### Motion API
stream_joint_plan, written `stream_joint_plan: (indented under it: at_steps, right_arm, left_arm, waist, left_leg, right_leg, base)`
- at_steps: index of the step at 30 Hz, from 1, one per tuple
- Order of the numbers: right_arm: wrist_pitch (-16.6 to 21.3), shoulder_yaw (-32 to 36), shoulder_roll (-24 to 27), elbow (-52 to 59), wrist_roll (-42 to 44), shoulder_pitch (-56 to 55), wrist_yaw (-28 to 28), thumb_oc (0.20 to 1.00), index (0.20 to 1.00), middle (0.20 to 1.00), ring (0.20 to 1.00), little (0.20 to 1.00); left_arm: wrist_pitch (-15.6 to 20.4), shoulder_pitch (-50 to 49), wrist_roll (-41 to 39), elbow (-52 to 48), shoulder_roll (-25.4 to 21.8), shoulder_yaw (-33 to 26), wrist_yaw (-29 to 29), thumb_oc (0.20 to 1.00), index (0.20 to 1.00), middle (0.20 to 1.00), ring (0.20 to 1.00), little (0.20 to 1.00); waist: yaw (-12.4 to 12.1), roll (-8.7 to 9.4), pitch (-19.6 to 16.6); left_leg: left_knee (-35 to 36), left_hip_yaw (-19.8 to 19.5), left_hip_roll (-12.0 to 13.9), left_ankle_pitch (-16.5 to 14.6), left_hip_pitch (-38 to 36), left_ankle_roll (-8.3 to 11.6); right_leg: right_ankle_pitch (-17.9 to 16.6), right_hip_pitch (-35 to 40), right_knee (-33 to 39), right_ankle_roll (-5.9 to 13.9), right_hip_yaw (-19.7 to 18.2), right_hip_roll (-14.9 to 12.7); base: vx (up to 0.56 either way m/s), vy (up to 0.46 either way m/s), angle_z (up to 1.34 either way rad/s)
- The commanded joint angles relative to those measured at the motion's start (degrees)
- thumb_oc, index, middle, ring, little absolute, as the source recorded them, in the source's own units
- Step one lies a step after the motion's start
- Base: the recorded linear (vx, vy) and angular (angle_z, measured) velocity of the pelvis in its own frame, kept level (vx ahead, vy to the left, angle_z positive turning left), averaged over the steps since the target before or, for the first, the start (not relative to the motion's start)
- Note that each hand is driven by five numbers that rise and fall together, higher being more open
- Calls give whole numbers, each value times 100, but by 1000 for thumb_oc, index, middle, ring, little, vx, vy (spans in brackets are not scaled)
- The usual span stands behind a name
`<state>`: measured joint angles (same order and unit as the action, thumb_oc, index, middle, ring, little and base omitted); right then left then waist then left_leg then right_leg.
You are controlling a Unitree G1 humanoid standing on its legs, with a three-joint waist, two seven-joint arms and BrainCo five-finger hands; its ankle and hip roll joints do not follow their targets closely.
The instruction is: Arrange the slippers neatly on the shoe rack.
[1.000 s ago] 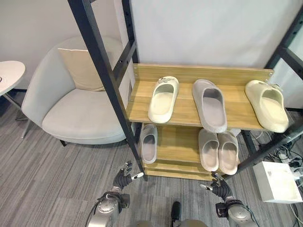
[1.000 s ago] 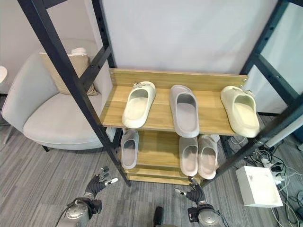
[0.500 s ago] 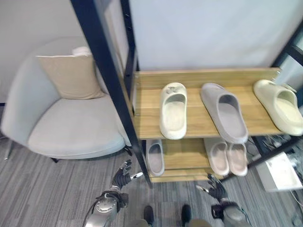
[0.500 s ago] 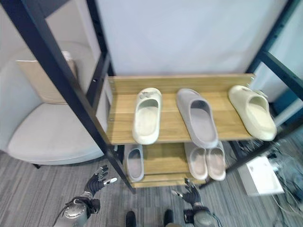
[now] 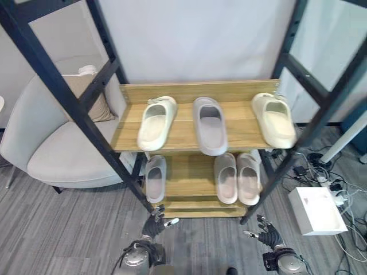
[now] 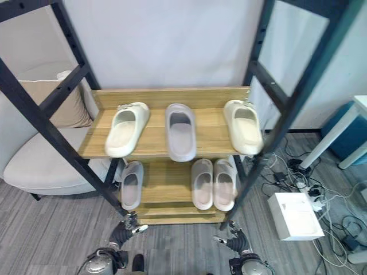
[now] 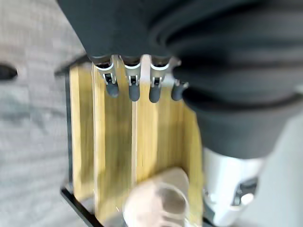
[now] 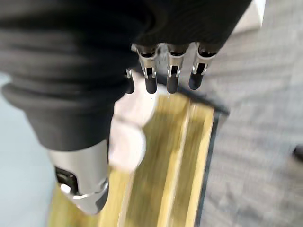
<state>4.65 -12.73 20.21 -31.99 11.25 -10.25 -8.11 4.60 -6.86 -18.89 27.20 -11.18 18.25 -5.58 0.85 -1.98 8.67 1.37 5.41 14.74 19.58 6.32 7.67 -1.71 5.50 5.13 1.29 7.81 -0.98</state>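
In front of the shoe rack (image 5: pixel 189 134), both empty hands, fingers relaxed.

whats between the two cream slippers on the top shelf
One grey slipper lies between the left cream slipper and the right cream slipper, apart from both, as the left eye view shows.

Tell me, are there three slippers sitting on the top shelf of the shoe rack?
Yes, the top shelf carries a cream slipper on the left, a grey slipper in the middle and another cream slipper on the right.
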Motion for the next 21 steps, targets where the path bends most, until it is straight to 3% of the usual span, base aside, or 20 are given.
stream_joint_plan:
  at_steps: [1,5,11,14,15,17,18,21]
  right_arm:
    - [271,114,-157,328,73,433,-33,1000,1000,1000,1000,1000]
    - [279,126,-165,347,51,468,-49,1000,1000,1000,1000,1000]
    - [275,142,-219,400,19,432,-98,1000,1000,1000,1000,1000]
    - [216,12,-144,515,-491,492,-169,1000,1000,1000,1000,1000]
    - [226,-142,222,1552,-1385,480,-141,1000,1000,1000,1000,1000]
    - [215,-136,225,1568,-1387,470,-137,1000,1000,1000,1000,1000]
    - [327,-65,636,2719,-1940,197,-14,1000,1000,1000,1000,1000]
    - [550,250,1142,4392,-2377,-342,185,1000,1000,1000,1000,1000]
  left_arm:
    - [282,296,-38,-378,-409,-165,27,1000,1000,1000,1000,1000]
    - [218,163,-46,-321,-387,-126,78,1000,1000,1000,1000,1000]
    - [211,233,13,-339,-385,-50,50,1000,1000,1000,1000,1000]
    - [199,199,75,-311,-433,-38,76,1000,1000,1000,1000,1000]
    - [204,164,165,-325,-485,-95,58,1000,1000,1000,1000,1000]
    - [204,164,166,-325,-482,-93,58,1000,1000,1000,1000,1000]
    - [253,140,269,-366,-501,-103,62,1000,1000,1000,1000,1000]
    - [326,149,447,-263,-513,-123,62,1000,1000,1000,1000,1000]
  waist:
    - [-79,145,160]
    - [-60,105,79]
    - [-9,129,22]
    - [-17,164,-78]
    - [-45,209,-67]
    - [-48,204,-85]
    - [-23,229,-104]
    - [63,263,-153]
  left_leg:
    - [-335,-89,-861,-1590,-245,-326]
    - [-237,-188,-1105,-1746,-411,-426]
    - [-11,-273,-1157,-1753,-572,-455]
    - [207,-242,-1190,-1773,-759,-491]
    - [247,-222,-1194,-1818,-867,-518]
    - [251,-222,-1190,-1802,-844,-518]
    - [265,-222,-1181,-1828,-891,-520]
    - [288,-186,-1166,-1860,-932,-508]
  right_leg:
    - [650,133,-149,374,-194,-427]
    - [651,106,-108,336,-201,-314]
    - [654,115,-182,361,-129,-319]
    - [631,156,-164,411,-182,-341]
    - [662,205,-183,433,-213,-356]
    - [645,181,-179,432,-215,-353]
    - [656,186,-185,447,-231,-353]
    - [656,163,-184,476,-257,-341]
  base:
    - [-33,-81,-27]
    - [-3,-15,-5]
    - [14,57,10]
    - [77,74,3]
    - [48,63,0]
    - [24,35,-3]
    - [0,37,-5]
    - [2,15,-1]
